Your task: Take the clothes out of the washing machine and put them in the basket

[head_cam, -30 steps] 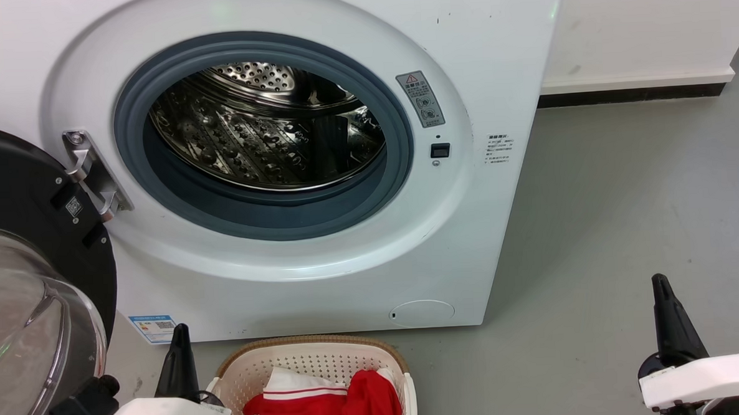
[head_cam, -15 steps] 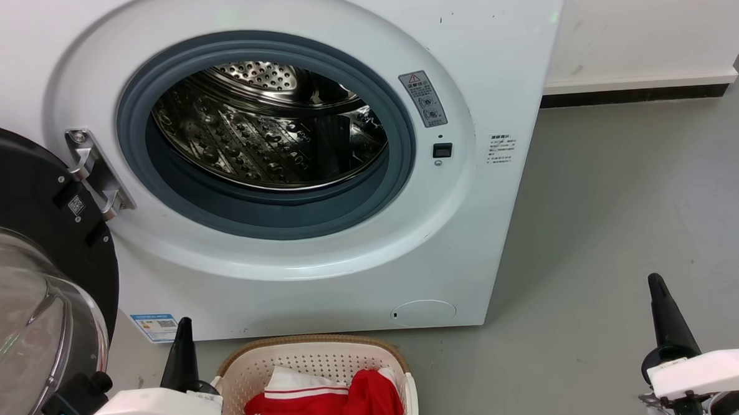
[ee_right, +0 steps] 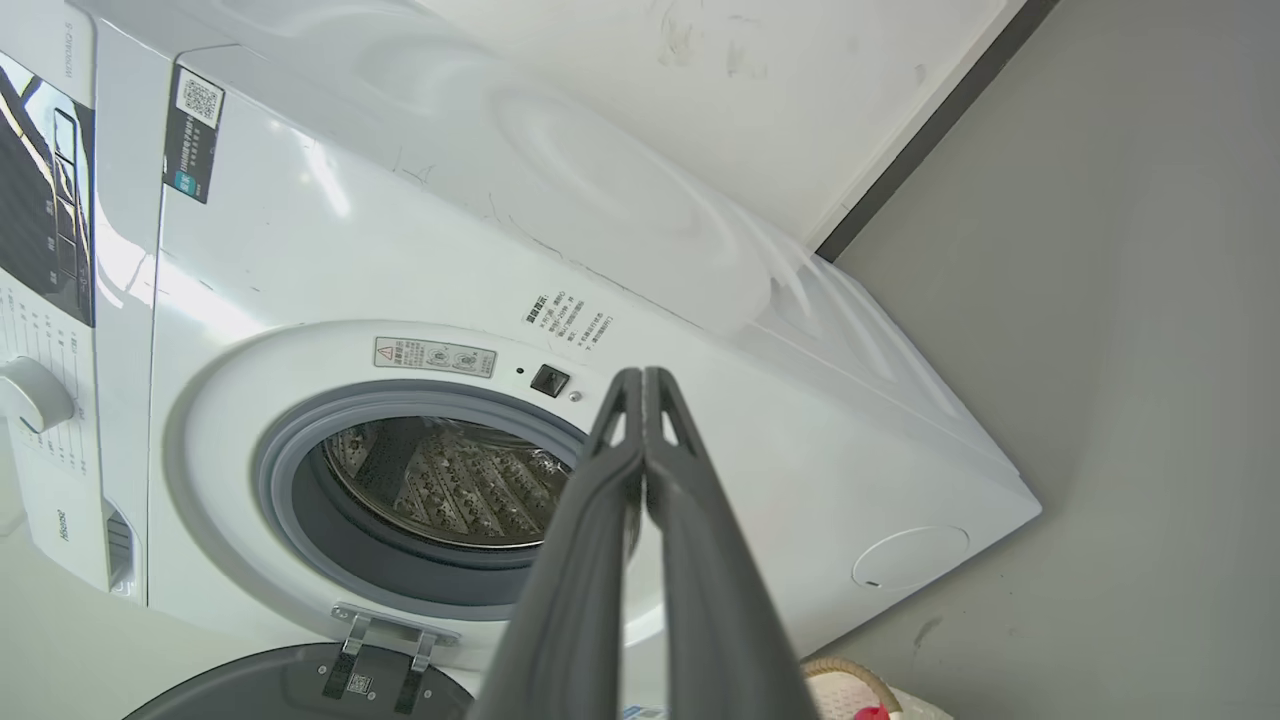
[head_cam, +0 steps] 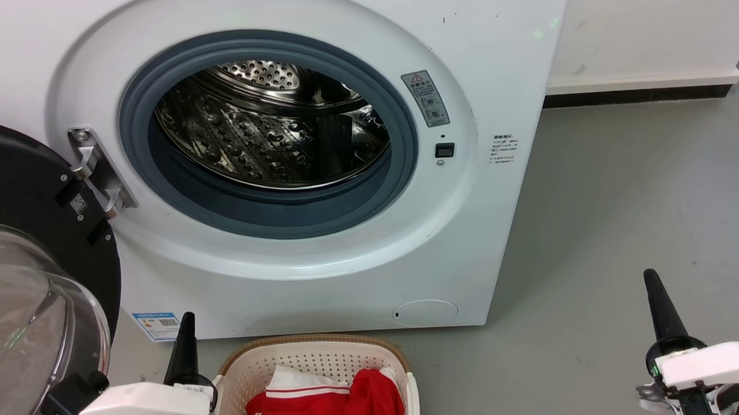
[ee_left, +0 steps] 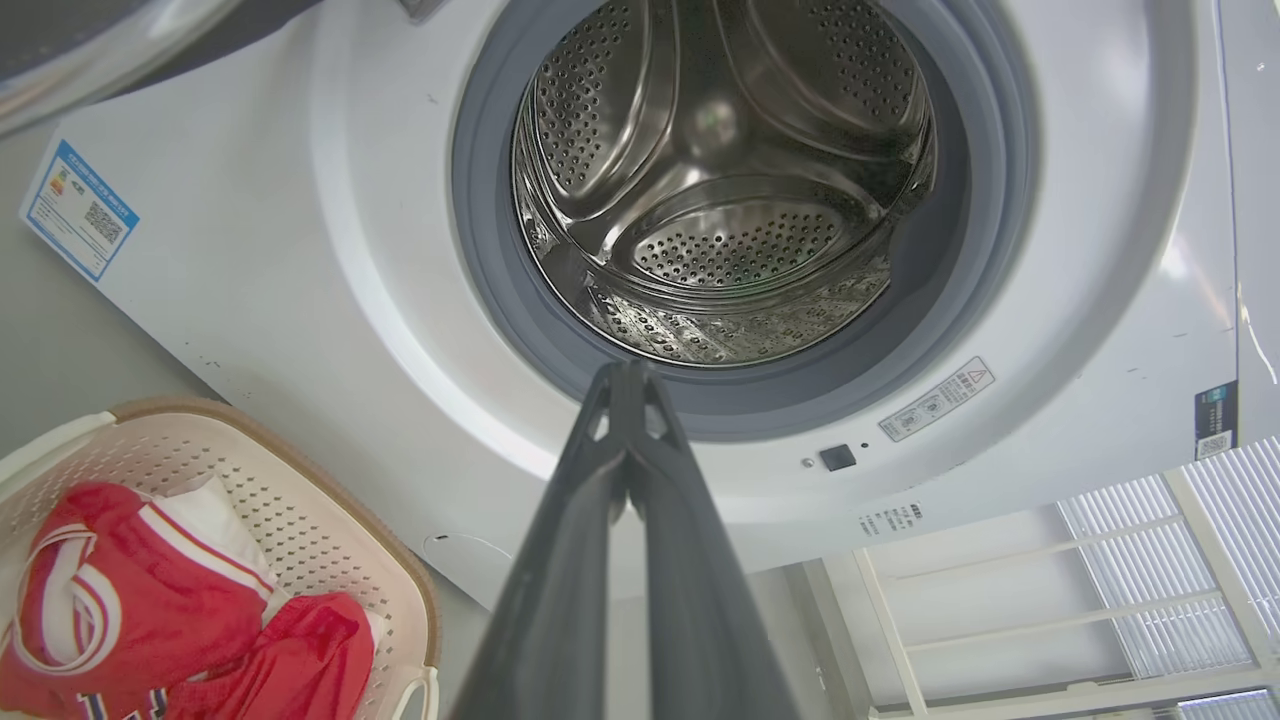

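Note:
The white washing machine (head_cam: 500, 58) stands with its door (head_cam: 14, 204) swung open to the left, and its steel drum (head_cam: 266, 131) holds nothing I can see; the drum (ee_left: 720, 190) looks bare in the left wrist view too. Below it the cream basket (head_cam: 313, 344) holds the clothes (head_cam: 328, 406), a striped red jersey (ee_left: 110, 600) and a plain red garment (ee_left: 310, 650). My left gripper (head_cam: 186, 321) is shut just left of the basket, its fingertips (ee_left: 628, 375) pressed together. My right gripper (head_cam: 650, 279) is shut over the floor at the lower right, tips (ee_right: 640, 380) touching.
Grey floor (head_cam: 625, 209) spreads to the right of the machine up to a white wall with a dark skirting (head_cam: 633, 95). The open glass door bulges out at the lower left, close to my left arm. A white rack (ee_left: 1050, 600) shows in the left wrist view.
Both grippers have turned slightly in the head view. The camera has shifted a little, sliding the machine slightly right. The clothes and basket lie as before.

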Motion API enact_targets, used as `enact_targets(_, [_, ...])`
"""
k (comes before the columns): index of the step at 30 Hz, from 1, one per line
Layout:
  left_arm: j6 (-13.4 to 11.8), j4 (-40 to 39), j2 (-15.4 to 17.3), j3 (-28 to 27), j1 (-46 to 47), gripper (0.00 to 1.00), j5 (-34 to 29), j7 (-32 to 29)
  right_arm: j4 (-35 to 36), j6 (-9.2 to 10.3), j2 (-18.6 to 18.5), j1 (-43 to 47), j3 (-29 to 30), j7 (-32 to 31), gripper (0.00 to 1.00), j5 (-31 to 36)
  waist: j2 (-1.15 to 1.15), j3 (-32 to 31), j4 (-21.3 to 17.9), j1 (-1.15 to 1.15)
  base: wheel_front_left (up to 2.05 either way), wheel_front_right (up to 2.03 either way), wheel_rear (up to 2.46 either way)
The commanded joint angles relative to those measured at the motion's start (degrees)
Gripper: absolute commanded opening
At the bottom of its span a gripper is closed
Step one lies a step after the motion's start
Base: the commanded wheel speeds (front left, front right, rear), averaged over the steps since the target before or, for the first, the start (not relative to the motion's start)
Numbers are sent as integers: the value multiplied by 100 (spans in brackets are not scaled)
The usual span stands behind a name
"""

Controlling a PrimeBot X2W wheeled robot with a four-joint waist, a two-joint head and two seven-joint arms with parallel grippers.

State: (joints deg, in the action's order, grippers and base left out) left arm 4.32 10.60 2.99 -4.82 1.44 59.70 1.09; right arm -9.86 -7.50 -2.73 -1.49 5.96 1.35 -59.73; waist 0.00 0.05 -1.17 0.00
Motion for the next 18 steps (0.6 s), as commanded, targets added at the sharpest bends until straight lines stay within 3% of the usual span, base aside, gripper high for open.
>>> enact_targets(1, [36, -26, 0, -32, 126, 0, 147, -49, 13, 0, -39, -161, 7, -44, 0, -162, 0, 0, 2, 0, 0, 0, 0])
enact_targets(18, [133, 101, -4, -78, 263, 0, 1195, -296, -132, 0, -40, -272, 21, -295, 0, -1209, 0, 4, 34, 0, 0, 0, 0])
